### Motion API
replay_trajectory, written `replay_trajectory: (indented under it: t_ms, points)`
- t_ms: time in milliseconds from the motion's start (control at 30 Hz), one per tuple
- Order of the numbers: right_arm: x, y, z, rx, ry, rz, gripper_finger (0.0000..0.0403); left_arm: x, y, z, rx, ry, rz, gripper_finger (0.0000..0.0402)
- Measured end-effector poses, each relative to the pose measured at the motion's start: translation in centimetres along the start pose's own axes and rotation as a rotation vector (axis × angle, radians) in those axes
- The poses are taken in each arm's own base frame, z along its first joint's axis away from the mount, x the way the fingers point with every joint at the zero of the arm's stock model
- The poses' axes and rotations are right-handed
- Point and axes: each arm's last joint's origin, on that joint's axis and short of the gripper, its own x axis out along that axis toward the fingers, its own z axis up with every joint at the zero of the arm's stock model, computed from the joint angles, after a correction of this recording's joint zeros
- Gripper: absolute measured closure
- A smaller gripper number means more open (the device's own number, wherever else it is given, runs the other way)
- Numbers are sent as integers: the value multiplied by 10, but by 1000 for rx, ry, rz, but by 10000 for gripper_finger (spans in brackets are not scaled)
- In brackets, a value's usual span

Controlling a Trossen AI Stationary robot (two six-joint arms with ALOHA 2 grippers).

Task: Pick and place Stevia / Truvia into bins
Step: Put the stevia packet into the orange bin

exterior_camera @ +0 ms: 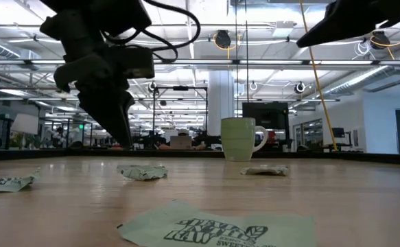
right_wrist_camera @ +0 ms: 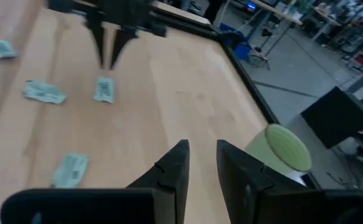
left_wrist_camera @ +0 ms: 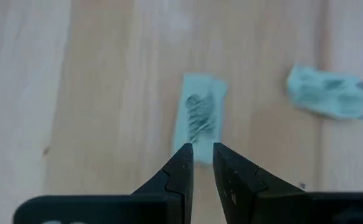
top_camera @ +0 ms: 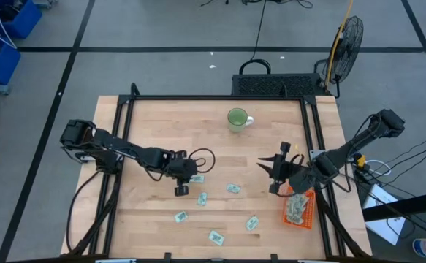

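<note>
Several pale green Stevia sachets lie flat on the wooden table (top_camera: 154, 131), among them one (top_camera: 196, 179) by my left gripper and others (top_camera: 233, 188) (top_camera: 202, 198) nearby. My left gripper (left_wrist_camera: 203, 155) points steeply down just short of that sachet (left_wrist_camera: 200, 115), its fingers a narrow gap apart with nothing between them. From the right wrist view it (right_wrist_camera: 109, 59) stands above the same sachet (right_wrist_camera: 104, 89). My right gripper (right_wrist_camera: 203, 155) is raised beside the orange bin (top_camera: 312, 212), which holds several sachets; it is open and empty.
A round green mug (top_camera: 237, 118) stands near the table's far edge, also in the low view (exterior_camera: 241, 139). More sachets lie toward the near edge (top_camera: 215, 237) (top_camera: 252, 223) (top_camera: 181, 216). A black frame (top_camera: 220, 97) borders the table.
</note>
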Motion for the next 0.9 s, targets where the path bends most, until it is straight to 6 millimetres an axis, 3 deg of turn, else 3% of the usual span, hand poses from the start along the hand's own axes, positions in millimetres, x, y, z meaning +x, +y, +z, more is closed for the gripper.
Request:
replay_trajectory:
  t_ms: [267,567,900]
  points:
    - [12,-12,1,-26,26,-69,328,5,-13,-10,118,-27,-28,334]
    - [22,-23,1,-44,55,-124,328,5,-15,-11,73,-42,13,332]
    - [30,-29,4,-32,53,-44,328,31,-17,-15,136,-2,27,240]
